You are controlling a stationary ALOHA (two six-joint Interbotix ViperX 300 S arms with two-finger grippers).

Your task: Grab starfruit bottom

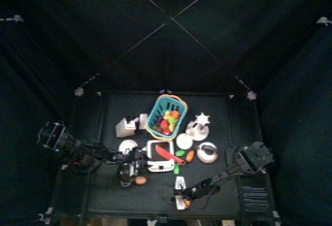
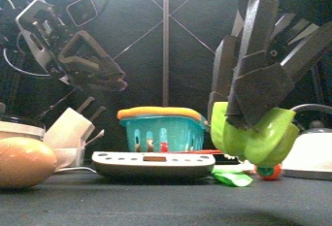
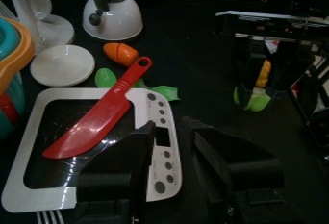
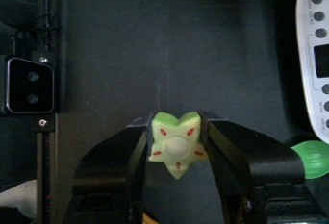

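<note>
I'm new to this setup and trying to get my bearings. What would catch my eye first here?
The right gripper holds a small green-edged starfruit above the bare table, one jaw at each side of it. Further back, a red knife lies across a white scale, and a teal basket stands mid-table.

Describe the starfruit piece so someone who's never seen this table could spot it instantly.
Start at the white scale near the table's front, then look at the bare black tabletop beside it, where the right gripper reaches down. The starfruit sits at its tip: a small pale green star with a cream centre, unlike the larger all-white star farther back.
</note>
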